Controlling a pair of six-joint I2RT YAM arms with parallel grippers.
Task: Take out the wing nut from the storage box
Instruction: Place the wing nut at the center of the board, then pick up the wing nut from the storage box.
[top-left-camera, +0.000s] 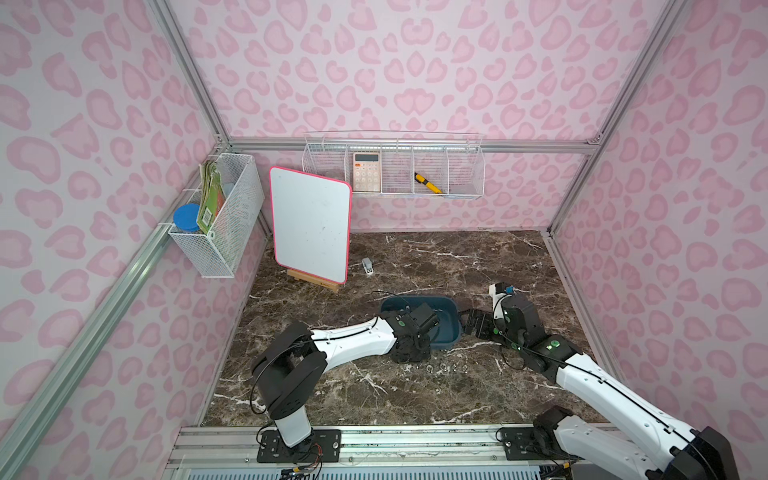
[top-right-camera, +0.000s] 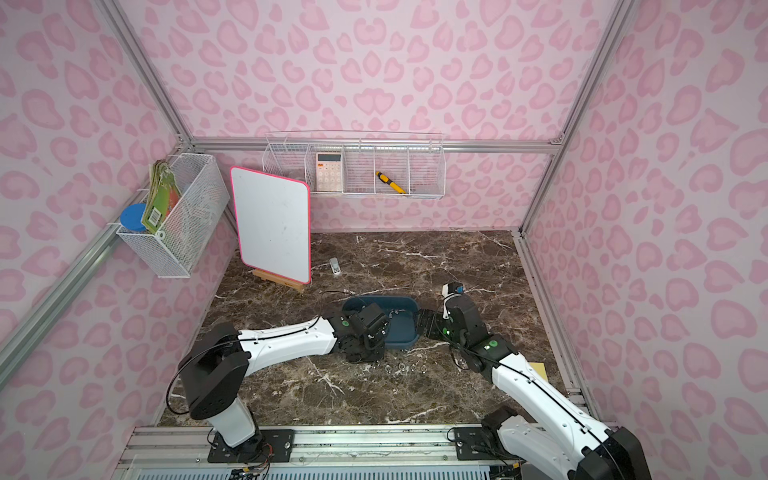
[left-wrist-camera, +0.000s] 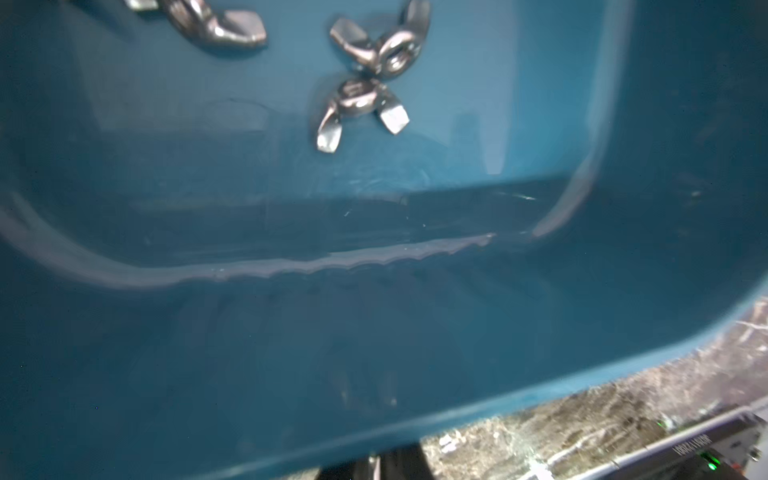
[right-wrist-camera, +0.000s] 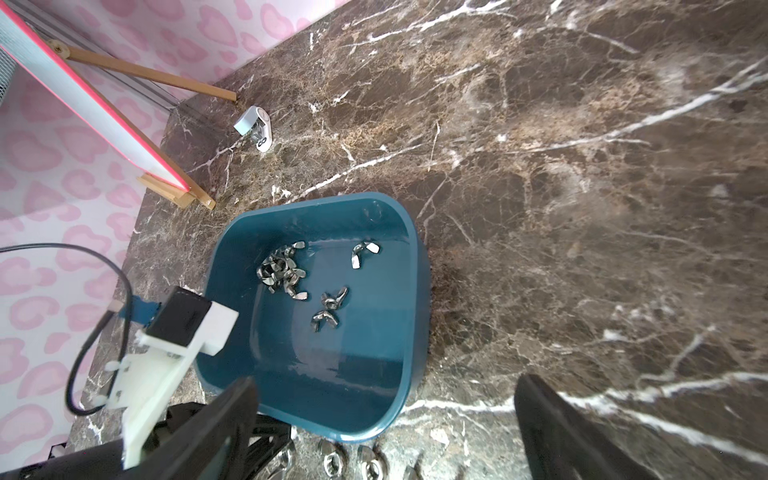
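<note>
Right wrist view takes in the brown marble tabletop (right-wrist-camera: 582, 166) and, on it, the storage box (right-wrist-camera: 415, 291), a teal tub sitting between the 2 arms. Beside the box's right end hangs the right gripper (top-left-camera: 476, 325), jaws spread wide and holding nothing. At the box's near left corner the left gripper (top-left-camera: 411, 353) is clenched, low by the table; whether it pinches the rim I cannot tell. Inside the box lie wing nuts: a heap (right-wrist-camera: 282, 270), a touching pair (right-wrist-camera: 330, 307) and 1 loner (right-wrist-camera: 364, 252). A row (right-wrist-camera: 332, 461) of at least 4 more lies on the table just in front of the box. I judge several are already taken out, with most still to fetch if the box is to be emptied.
</note>
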